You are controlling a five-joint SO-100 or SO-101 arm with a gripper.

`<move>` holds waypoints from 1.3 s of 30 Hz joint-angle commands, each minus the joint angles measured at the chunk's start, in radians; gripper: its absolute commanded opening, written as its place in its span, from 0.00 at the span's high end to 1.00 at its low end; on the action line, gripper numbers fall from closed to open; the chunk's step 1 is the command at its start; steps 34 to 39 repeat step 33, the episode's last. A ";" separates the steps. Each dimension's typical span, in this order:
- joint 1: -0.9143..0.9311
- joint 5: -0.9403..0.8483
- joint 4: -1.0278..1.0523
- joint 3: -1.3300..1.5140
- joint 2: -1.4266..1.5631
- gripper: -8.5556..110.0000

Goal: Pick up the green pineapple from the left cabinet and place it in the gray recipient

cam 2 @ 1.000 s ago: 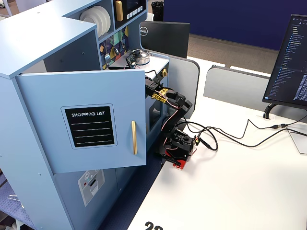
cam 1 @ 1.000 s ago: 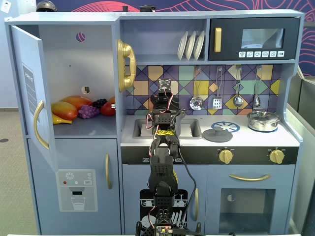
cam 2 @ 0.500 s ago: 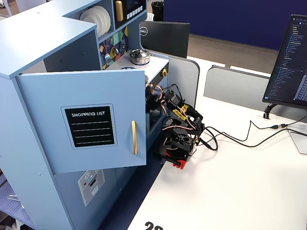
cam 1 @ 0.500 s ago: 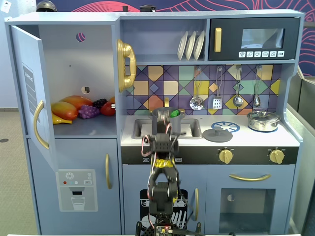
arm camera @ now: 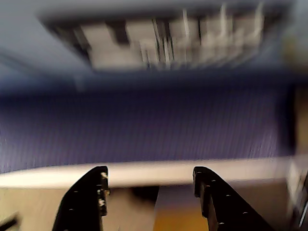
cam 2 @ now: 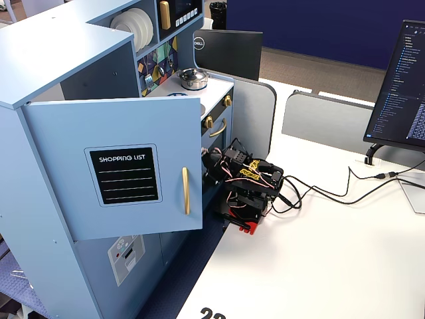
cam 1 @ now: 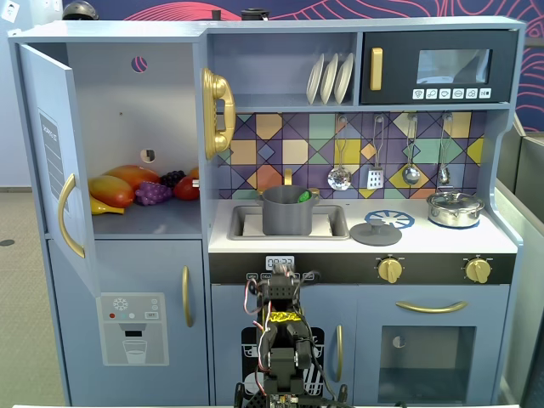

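Presently: green pineapple [cam 1: 303, 196] seen inside gray recipient [cam 1: 287, 212], in sink right of left cabinet [cam 1: 136, 110] | gripper [arm camera: 150, 175] jaws released, nothing held.

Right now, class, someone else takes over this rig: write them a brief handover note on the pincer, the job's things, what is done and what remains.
Pincer: open, empty, arm folded low in front of the toy kitchen.
Green pineapple: a bit of green shows inside the gray recipient, which stands in the sink.
Left cabinet: door open; orange-red fruits and grapes remain on its shelf.
Done: the pineapple appears placed.
Left: apparently nothing; confirm that the green item is the pineapple.
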 commanded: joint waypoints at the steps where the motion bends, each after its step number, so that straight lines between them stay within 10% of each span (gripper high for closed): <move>1: -0.018 0.123 0.069 0.012 0.008 0.84; 39: 0.071 -0.026 0.305 0.012 0.011 0.89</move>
